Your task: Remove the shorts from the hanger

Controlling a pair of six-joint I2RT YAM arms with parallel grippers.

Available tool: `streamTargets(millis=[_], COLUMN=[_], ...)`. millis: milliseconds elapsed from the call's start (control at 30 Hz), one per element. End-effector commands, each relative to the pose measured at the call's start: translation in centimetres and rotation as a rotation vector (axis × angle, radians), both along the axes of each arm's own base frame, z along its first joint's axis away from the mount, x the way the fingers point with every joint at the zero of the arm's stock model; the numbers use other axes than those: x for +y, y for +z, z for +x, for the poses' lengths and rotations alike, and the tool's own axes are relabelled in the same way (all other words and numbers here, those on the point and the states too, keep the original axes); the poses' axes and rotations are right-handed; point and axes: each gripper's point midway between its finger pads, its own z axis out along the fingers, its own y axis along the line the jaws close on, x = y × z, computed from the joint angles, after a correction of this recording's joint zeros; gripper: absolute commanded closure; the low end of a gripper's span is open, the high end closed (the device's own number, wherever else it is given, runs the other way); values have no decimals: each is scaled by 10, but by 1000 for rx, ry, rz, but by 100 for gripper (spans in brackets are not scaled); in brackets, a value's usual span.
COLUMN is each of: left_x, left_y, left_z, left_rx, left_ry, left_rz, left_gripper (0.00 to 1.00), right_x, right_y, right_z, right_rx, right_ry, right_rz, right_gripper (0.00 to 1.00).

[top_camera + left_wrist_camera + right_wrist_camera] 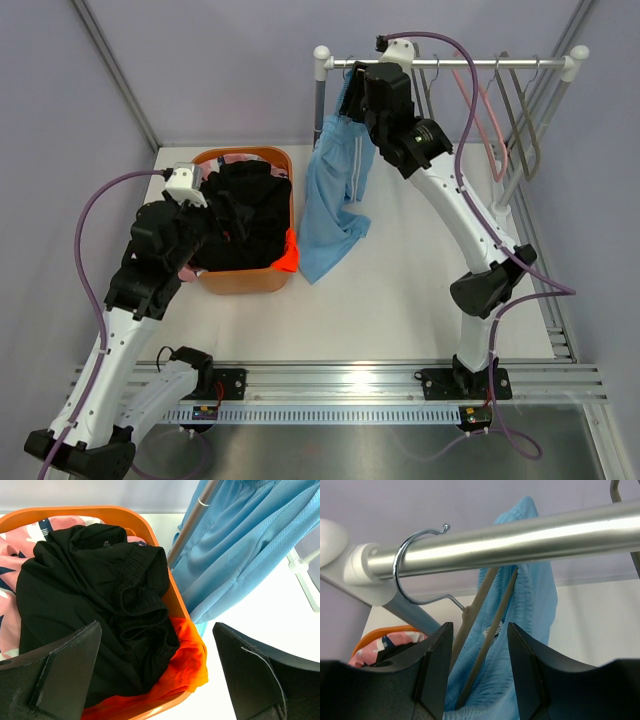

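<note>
The light blue shorts (pixel 335 200) hang on a hanger (pixel 506 594) hooked at the left end of the rail (pixel 450 62). The right jaws stand apart just below the rail, with the hanger's arms between them. Empty hangers (pixel 505 120) hang further right. On the bench (pixel 400 300), just beside the hem, the basket (pixel 245 153) holds the black shorts (pixel 245 220), orange shorts (pixel 288 258) and pink patterned shorts (pixel 20 555). The left jaws hover above, wide apart.
</note>
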Motion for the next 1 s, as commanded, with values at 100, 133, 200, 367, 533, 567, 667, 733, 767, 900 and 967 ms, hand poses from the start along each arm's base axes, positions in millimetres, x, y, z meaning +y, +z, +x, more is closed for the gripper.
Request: streamTargets(millis=[100,133,200,367,533,567,667,733,767,900,967], left_x=[-7,-7,-7,-7,-7,-7,-7,-7,-7,-7,-7], left_y=[7,6,6,5,4,4,4,3,2,2,2], left_z=[5,5,5,6,7,7,7,7,7,8,8], left_rx=[-40,-38,-39,-33,-30,-29,-30,-28,-25,-24,-24], left_ry=[-34,-34,-33,-33,-35,-33,-33,-32,-32,-30,-32], left_rz=[-4,-2,-2,0,2,1,3,3,4,5,6], left_gripper=[1,1,1,1,1,1,1,1,1,1,1], right_x=[6,7,6,2,-3,-2,-8,-12,-14,-28,-34], right_y=[11,11,12,12,15,15,17,22,23,44,47], right_z=[23,26,29,31,27,26,23,17,15,-4,-13], right_rx=[-77,-80,-86,-90,-97,-99,-93,-94,-95,-109,-97], right_ry=[-80,-83,-97,-125,-133,-128,-136,-135,-135,-128,-119], right_rz=[50,52,55,49,40,34,10,0,-10,-23,-46], right_gripper=[44,44,44,49,75,80,100,100,100,100,100])
